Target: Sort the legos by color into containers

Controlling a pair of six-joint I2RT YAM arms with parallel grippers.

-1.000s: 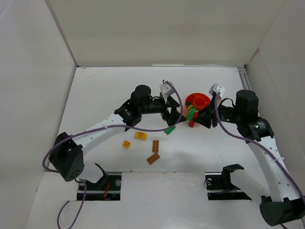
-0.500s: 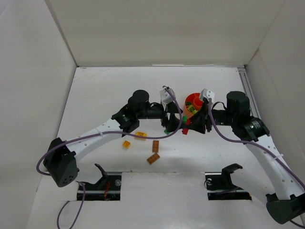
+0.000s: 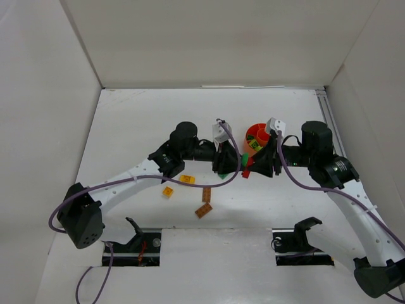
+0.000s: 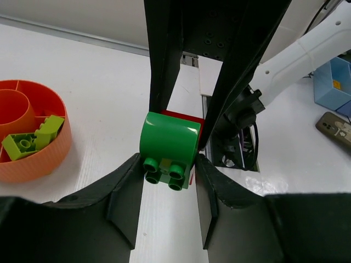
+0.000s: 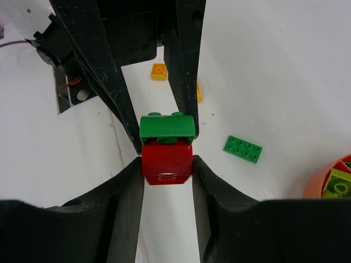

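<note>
Top view, left of centre: two yellow bricks (image 3: 168,191) and two brown bricks (image 3: 203,211) lie loose on the white desk (image 3: 139,126), well apart from the bowl. At centre frame the left tool (image 4: 168,163) and the right tool (image 5: 167,164) meet tip to tip, just below the bowl. Left wrist view: the left tool is pressed together on a green brick (image 4: 169,143), studs facing the camera, with a red brick (image 4: 184,117) touching its far side. Right wrist view: the right tool pinches the red brick at centre frame, and the green brick sits against its upper face, held between the opposing dark fingers (image 5: 186,82). The two bricks are in contact; whether they are locked together cannot be told. A flat green plate (image 5: 243,149) lies on the desk right of the joined pair. The orange bowl (image 4: 49,153) stands upright at upper right of the meeting point in the top view; lime bricks (image 4: 33,137) rest in one outer compartment.
</note>
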